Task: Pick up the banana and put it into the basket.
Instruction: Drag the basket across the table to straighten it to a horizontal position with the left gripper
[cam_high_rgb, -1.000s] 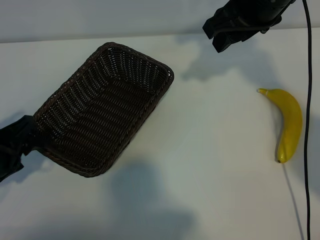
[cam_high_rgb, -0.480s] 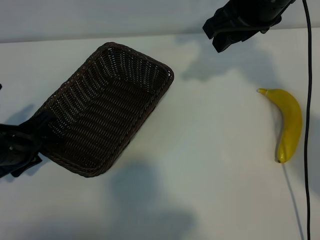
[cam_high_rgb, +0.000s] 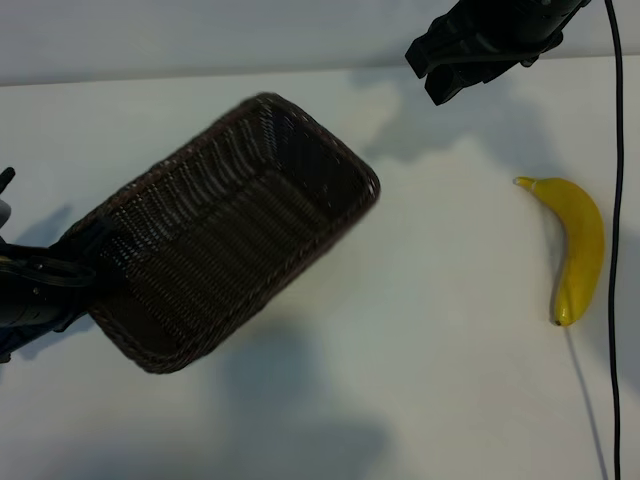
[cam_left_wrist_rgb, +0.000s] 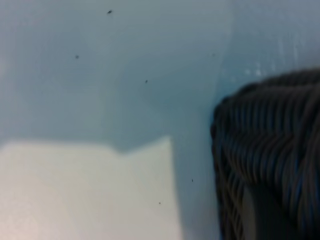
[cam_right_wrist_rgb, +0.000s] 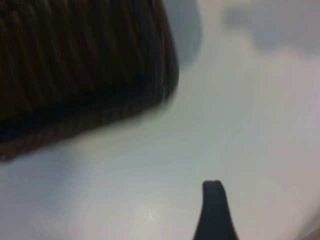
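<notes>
The dark-brown woven basket (cam_high_rgb: 322, 140) lies slanted at the table's left, blurred with motion, and shows close up in the left wrist view (cam_left_wrist_rgb: 270, 150) and the right wrist view (cam_right_wrist_rgb: 75, 65). My left gripper (cam_high_rgb: 78, 272) sits at the basket's near-left corner, closed over its rim. The yellow banana (cam_high_rgb: 578, 250) lies alone on the white table at the far right, stem toward the back. My right gripper (cam_high_rgb: 438, 72) hangs open at the back, above the table between basket and banana, holding nothing. One of its fingers (cam_right_wrist_rgb: 215, 210) shows over bare table.
A thin black cable (cam_high_rgb: 614, 250) runs down the right edge, just past the banana. The white tabletop (cam_high_rgb: 430, 300) stretches between basket and banana. The table's back edge (cam_high_rgb: 200, 78) meets a pale wall.
My left gripper has closed onto the basket's near-left rim. The basket has swung and shifted right, its far corner now nearer the table's middle. Right arm and banana are unmoved.
</notes>
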